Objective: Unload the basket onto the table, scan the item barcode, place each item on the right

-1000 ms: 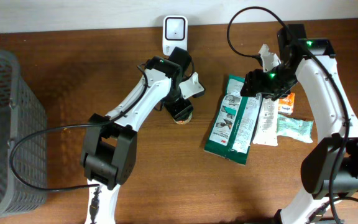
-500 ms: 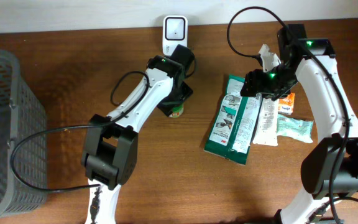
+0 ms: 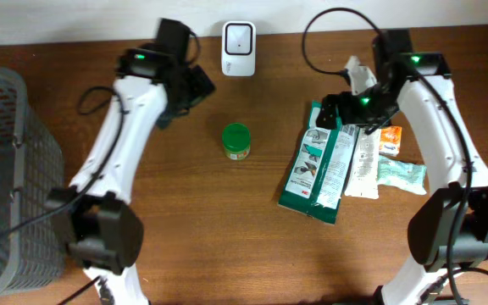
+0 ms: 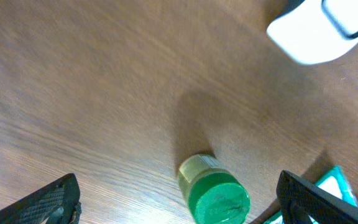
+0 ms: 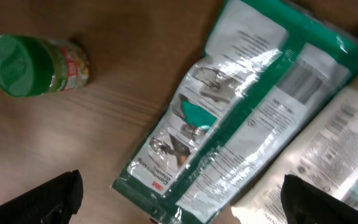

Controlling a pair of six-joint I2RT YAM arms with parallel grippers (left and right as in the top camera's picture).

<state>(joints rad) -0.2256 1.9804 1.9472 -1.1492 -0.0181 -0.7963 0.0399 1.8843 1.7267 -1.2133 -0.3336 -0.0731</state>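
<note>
Above the desk (image 3: 227,241), the left gripper (image 4: 176,186) and right gripper (image 5: 180,182) both have jaws spread wide, holding nothing; only their tips show at each wrist view's lower corners. The green-lidded jar (image 3: 236,141) stands free at overhead centre, below the white scanner (image 3: 238,38), its barcode indiscernible.

Tabletop (image 3: 227,229): brown wood, fine grain, smooth with a low sheen.
Jar (image 3: 236,141) at centre: smooth green plastic lid, glossy printed label.
Scanner (image 3: 238,38) at 12 o'clock: white plastic, glossy.
Green packet (image 3: 316,165), 3 o'clock of the jar: shiny plastic film, crinkled, catching glare.
Pale packets (image 3: 364,165) beside it: same glossy film.
Basket (image 3: 7,169) at 9 o'clock: grey mesh, matt, plastic by the look.
Left fingers (image 4: 51,199): black, matt, ribbed face.
</note>
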